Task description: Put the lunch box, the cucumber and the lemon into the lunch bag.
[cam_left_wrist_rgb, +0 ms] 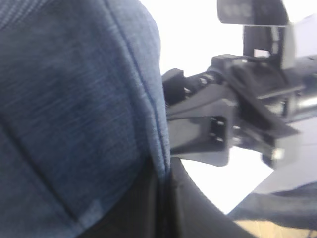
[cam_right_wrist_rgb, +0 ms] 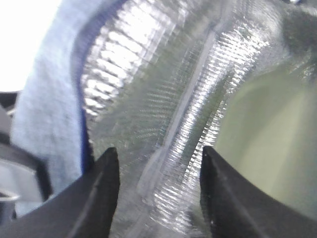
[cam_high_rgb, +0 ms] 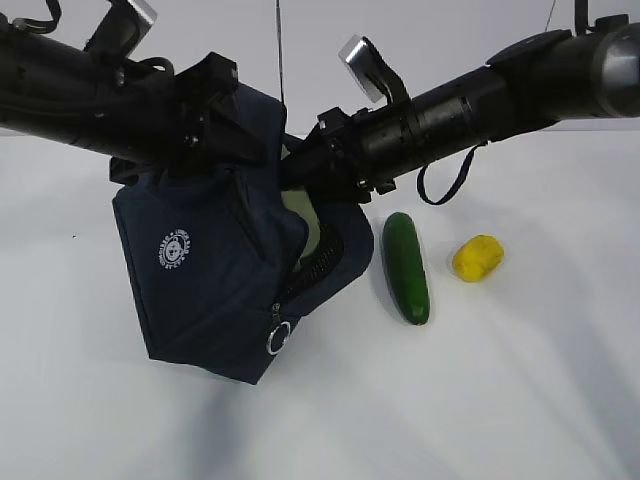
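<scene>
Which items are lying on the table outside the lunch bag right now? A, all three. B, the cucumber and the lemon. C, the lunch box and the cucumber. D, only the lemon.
B: the cucumber and the lemon lie on the table right of the bag; no lunch box lies out there.

blurred dark navy fabric of the lunch bag [cam_left_wrist_rgb: 74, 114] fills the left and centre, pressed right up against the camera, its edge seam running down the middle. the left gripper's own fingers show dark and blurred at the bottom centre, closed on the bag's edge. just beyond that edge, to the right, sits the black right gripper [cam_left_wrist_rgb: 218, 134] against the white table [cam_left_wrist_rgb: 198, 34].
</scene>
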`<action>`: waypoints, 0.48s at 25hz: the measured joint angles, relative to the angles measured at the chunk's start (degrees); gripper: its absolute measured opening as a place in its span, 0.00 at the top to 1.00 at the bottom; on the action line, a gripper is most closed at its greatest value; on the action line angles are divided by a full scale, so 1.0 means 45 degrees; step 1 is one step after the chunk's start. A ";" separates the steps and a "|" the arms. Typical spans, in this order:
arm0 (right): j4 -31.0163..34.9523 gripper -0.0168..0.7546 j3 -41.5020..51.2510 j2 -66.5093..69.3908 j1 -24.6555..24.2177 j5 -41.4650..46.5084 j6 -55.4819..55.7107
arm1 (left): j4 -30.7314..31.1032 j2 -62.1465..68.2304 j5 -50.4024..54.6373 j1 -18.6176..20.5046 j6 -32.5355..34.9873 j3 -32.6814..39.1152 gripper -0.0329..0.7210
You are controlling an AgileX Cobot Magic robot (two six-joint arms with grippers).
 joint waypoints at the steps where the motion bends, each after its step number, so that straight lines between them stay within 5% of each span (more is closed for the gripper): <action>1: 0.0000 0.47 0.0000 0.0000 0.0000 0.0000 0.0000 | 0.0000 0.0000 -0.0032 0.0000 0.0000 0.0000 0.96; 12: 0.0425 0.47 -0.0132 0.0000 0.0000 0.0611 0.0000 | 0.0542 0.0000 -0.0462 0.0000 0.0000 0.0023 0.96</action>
